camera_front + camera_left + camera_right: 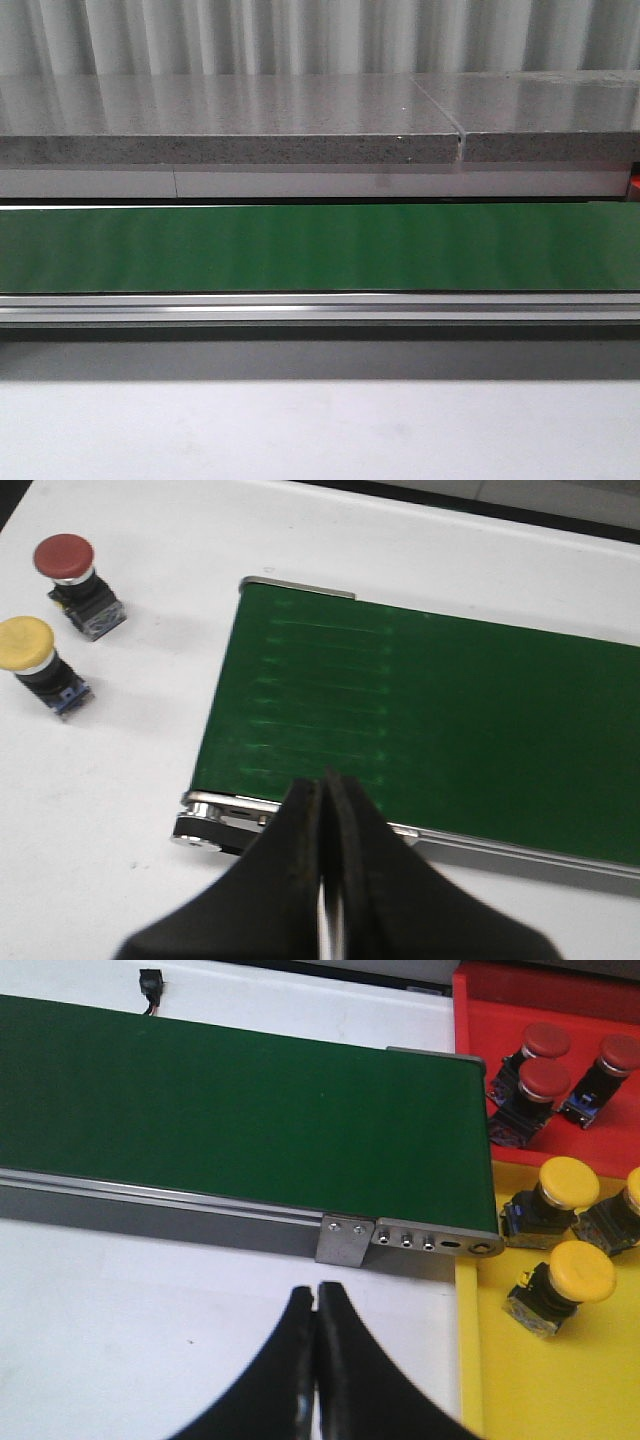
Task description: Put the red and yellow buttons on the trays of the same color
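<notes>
1. While both end effectors sit pressed together and empty, left end effector (323, 810) faces red button (68, 575) and yellow button (35, 660) on the desk (120, 810).
2. Right end effector (317, 1305) waits near red tray (470, 1040) and yellow tray (480, 1380).
3. Best move: spread the left fingers, straddle 1 cap squarely.

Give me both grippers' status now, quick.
Left gripper: jaws shut, holding nothing.
Right gripper: jaws shut, holding nothing.
</notes>
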{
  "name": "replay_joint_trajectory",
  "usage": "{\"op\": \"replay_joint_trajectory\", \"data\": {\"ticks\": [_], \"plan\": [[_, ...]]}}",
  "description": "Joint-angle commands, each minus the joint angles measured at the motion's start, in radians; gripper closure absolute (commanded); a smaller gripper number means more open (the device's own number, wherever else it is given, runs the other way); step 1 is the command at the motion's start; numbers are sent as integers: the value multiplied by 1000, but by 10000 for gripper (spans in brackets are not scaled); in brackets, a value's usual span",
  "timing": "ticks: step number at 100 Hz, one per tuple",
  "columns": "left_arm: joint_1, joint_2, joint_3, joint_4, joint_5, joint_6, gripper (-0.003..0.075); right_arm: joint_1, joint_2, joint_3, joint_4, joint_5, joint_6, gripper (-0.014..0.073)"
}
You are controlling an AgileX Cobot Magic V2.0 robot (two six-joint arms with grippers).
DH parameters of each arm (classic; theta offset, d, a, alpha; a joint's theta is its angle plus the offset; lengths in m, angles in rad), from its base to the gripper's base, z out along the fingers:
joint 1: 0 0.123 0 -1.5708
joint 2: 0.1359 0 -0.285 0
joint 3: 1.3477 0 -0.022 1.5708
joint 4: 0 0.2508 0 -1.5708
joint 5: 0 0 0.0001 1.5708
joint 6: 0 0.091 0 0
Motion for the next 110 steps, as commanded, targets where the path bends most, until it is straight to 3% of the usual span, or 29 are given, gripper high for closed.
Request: {"op": "replay_joint_trajectory", "data": {"ticks": [1,22,32,44,52,110], "plan": [[37,47,-63,-9,-43,0,739,2,5,-22,4,-62,-10,660],[139,186,-149,-4,-2,0,706,2,5,-22,4,-62,-10,660],[181,251,-191,-3,16,0,562,2,5,-22,4,-62,-10,660],[223,321,-233,-3,22,0,314,2,5,-22,4,-62,-10,660],[247,365,-266,-3,41,0,223,2,5,-22,4,-62,-10,660],[348,709,-448,9,78,-29,216,2,5,-22,4,-62,-10,660]]}}
